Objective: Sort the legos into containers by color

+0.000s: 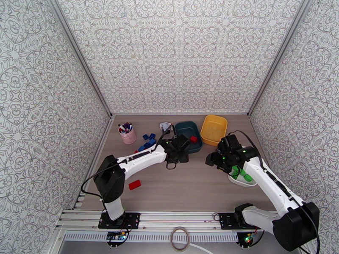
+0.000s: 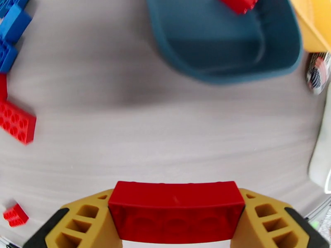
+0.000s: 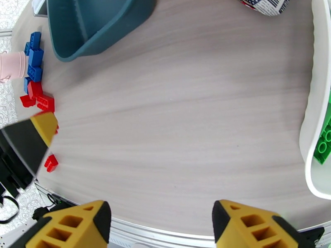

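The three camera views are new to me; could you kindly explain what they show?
Two white robot arms stand at a wood-grain table. The overhead view shows both: left arm, right arm. The other views look out from each wrist. On the table: a dark teal plastic tub holding a small red brick, a yellow plastic tub, a white tub with green bricks, loose blue bricks. The left fingers grip a red plastic studded brick; the right fingers are open, empty.

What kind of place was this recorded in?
Likely a purpose-built robot test cell: patterned panel walls box in a wood-grain table, and the left arm and right arm are bolted to an aluminium rail at its near edge.
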Controlling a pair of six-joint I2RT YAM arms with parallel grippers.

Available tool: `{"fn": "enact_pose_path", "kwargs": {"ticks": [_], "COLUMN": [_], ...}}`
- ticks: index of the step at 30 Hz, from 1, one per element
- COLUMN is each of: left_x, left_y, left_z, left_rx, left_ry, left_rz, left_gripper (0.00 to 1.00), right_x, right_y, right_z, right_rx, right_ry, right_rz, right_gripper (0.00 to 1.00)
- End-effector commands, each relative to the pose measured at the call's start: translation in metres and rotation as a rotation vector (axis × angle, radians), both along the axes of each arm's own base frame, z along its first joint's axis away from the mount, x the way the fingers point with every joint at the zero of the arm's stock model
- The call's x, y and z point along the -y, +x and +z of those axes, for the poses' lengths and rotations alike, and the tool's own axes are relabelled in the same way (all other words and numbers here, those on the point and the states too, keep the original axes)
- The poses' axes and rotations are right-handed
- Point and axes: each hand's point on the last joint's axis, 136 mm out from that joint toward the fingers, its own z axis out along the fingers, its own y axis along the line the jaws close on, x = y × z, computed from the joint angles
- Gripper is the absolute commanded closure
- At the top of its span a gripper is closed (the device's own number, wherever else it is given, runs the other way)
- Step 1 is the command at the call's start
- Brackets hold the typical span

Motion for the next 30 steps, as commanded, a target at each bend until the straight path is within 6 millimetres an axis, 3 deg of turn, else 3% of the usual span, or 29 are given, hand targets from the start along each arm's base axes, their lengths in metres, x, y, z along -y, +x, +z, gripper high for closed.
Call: {"fn": "enact_pose_path", "kwargs": {"ticks": [1,8,12,16,19,24,30], "left_x": [0.014,0.034,0.043,0.045,0.038,0.006,-0.07], "left_y": [0.03,0.08,0.097,0.104,0.103,0.088,0.052], "left_z": [0.018,0.018,0.017,0.032,0.04,0.06,0.071], "left_rx": [0.025,0.014,0.019,0.056,0.075,0.118,0.14], "left_ry": [-0.056,-0.044,-0.037,-0.044,-0.032,0.022,0.107], "left_rz": [-0.044,-0.081,-0.083,-0.083,-0.077,-0.036,0.098], "left_gripper": [0.57,0.5,0.21,0.09,0.08,0.07,0.07], "right_x": [-0.009,-0.007,-0.007,-0.006,-0.007,-0.018,-0.053], "right_y": [0.011,0.013,0.016,0.017,0.019,0.026,0.037], "right_z": [0.013,0.016,0.019,0.02,0.019,0.019,0.019], "right_rx": [0.042,0.051,0.057,0.058,0.054,0.057,0.061], "right_ry": [0.043,0.04,0.041,0.032,0.03,0.026,0.005], "right_rz": [-0.016,-0.039,-0.049,-0.046,-0.042,-0.005,0.092], "right_gripper": [0.31,0.31,0.31,0.31,0.31,0.32,0.32]}}
